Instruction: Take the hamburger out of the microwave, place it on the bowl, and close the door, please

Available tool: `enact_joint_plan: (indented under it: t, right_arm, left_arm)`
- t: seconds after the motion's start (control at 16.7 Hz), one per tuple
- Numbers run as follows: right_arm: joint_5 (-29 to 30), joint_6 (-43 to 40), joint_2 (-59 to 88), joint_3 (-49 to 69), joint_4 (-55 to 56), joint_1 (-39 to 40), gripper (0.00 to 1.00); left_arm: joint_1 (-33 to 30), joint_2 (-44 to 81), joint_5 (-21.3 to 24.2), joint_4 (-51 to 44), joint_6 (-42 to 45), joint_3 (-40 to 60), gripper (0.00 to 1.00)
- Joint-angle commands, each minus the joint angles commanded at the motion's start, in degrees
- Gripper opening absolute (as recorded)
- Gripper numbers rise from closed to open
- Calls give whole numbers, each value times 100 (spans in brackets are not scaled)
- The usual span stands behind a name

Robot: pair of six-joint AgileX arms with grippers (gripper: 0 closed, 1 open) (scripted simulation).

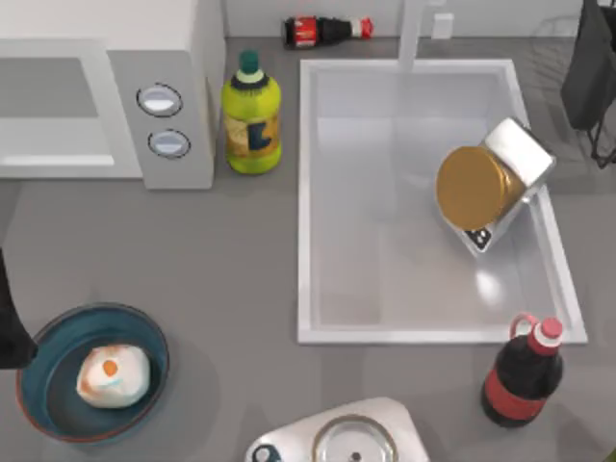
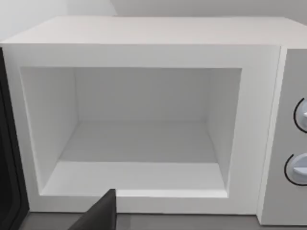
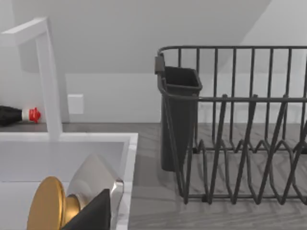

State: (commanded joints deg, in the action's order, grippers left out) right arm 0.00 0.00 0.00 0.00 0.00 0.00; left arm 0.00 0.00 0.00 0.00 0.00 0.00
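- The hamburger (image 1: 114, 375) lies inside the bowl (image 1: 58, 339), which sits on the grey counter (image 1: 231, 260) near the front left corner in the top view.
- The bowl is dark teal inside with a thin reddish-brown rim; the hamburger rests a little toward its right half.
- The microwave (image 1: 173, 87) stands at the back left of the counter, its two round knobs (image 1: 160, 99) facing forward on the control panel.
- In the left wrist view the microwave's cavity (image 2: 139, 139) is open to the camera and nothing lies on its floor.
- The door (image 2: 9, 191) shows in that view as a dark panel swung out at the hinge side of the opening.
- The left arm (image 1: 12, 327) is a dark shape at the top view's left edge, just beside the bowl's rim; whether its gripper is spread or pressed together cannot be told, as just one dark finger tip (image 2: 103, 213) pokes into the left wrist view in front of the microwave.
- The right arm (image 1: 589, 77) is out of the top view, facing the dish rack (image 3: 240, 129) from in front; its gripper state cannot be told either.
- A yellow-green bottle (image 1: 252, 120) stands just right of the microwave.
- A gold-lidded jar (image 1: 486, 183) lies tilted in the white sink (image 1: 306, 192).
- A dark red-capped bottle (image 1: 525, 371) stands at the sink's front right corner, and another bottle (image 1: 325, 31) lies on its side behind the sink.
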Motion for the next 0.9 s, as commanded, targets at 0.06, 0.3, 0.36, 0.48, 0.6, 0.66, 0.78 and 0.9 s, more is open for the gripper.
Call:
enact_joint_plan:
  t: [0.06, 0.3, 0.36, 0.48, 0.6, 0.66, 0.78, 0.9]
  right_arm:
    - [0, 0, 0, 0, 0, 0, 100]
    - [0, 0, 0, 0, 0, 0, 100]
    - [0, 0, 0, 0, 0, 0, 100]
    - [0, 0, 0, 0, 0, 0, 100]
    - [0, 0, 0, 0, 0, 0, 100]
    - [0, 0, 0, 0, 0, 0, 100]
    - [0, 0, 0, 0, 0, 0, 100]
    - [0, 0, 0, 0, 0, 0, 100]
  left_arm:
    - [0, 0, 0, 0, 0, 0, 77]
    - [0, 0, 0, 0, 0, 0, 47]
    - [0, 0, 0, 0, 0, 0, 40]
    - [0, 0, 0, 0, 0, 0, 25]
    - [0, 0, 0, 0, 0, 0, 10]
    - [0, 0, 0, 0, 0, 0, 2]
    - [0, 0, 0, 0, 0, 0, 0]
    - [0, 0, 0, 0, 0, 0, 0]
